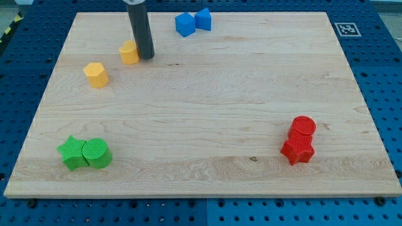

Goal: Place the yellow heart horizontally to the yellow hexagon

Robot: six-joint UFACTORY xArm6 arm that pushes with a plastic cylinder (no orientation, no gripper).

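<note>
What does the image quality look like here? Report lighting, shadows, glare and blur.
Camera view: lighting is even and soft, with no glare on the wooden board; blocks such as the yellow hexagon cast only faint, short shadows; my tip, just right of the yellow heart, is sharp; focus holds edge to edge, no visible blur.

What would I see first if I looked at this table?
Probably the dark rod near the view's top left, my tip right beside the yellow heart, with the yellow hexagon a little lower left. Then the bright pairs: two green blocks bottom left, two red blocks at right, two blue blocks up top.
</note>
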